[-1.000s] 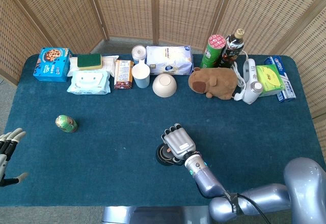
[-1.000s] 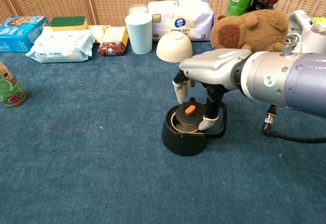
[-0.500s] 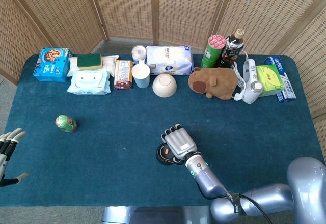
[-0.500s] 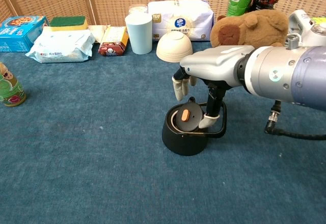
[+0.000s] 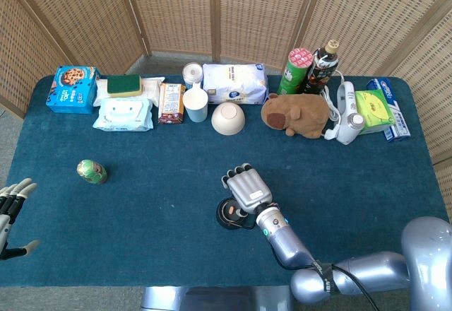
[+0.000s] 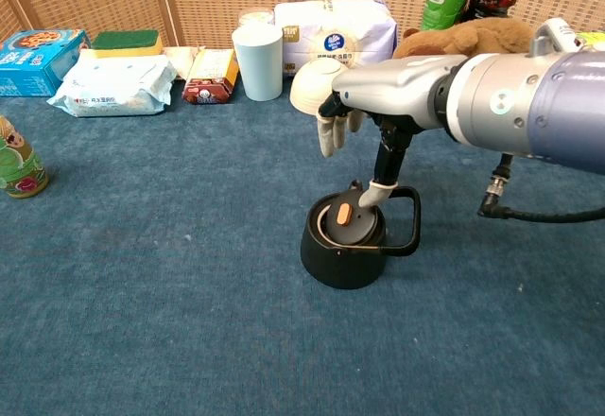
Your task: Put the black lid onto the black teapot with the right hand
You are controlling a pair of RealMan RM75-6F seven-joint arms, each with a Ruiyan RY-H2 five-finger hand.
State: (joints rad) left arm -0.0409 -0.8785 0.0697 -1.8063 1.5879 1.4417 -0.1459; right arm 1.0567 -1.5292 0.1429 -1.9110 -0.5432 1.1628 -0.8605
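The black teapot (image 6: 343,249) stands mid-table, its handle to the right; in the head view the teapot (image 5: 227,214) is partly hidden by my hand. The black lid (image 6: 346,221) with an orange knob lies in the teapot's mouth, tilted toward the left. My right hand (image 6: 364,113) hovers above it with the fingers (image 6: 330,134) apart and holding nothing. Its thumb tip reaches down to the lid's back edge; whether it touches is unclear. From the head view the right hand (image 5: 247,188) covers the pot's right side. My left hand (image 5: 10,208) is at the lower left edge, fingers spread, empty.
A green painted doll (image 6: 17,163) stands at the left. Along the back are a blue box (image 5: 71,89), wipes (image 6: 115,83), a cup (image 6: 258,61), an upturned bowl (image 5: 228,119), a white bag (image 6: 335,32), a plush capybara (image 5: 296,114) and bottles (image 5: 321,66).
The lid still lies tilted in the pot's mouth. My right hand has let go and risen, with only the thumb still low by the lid.
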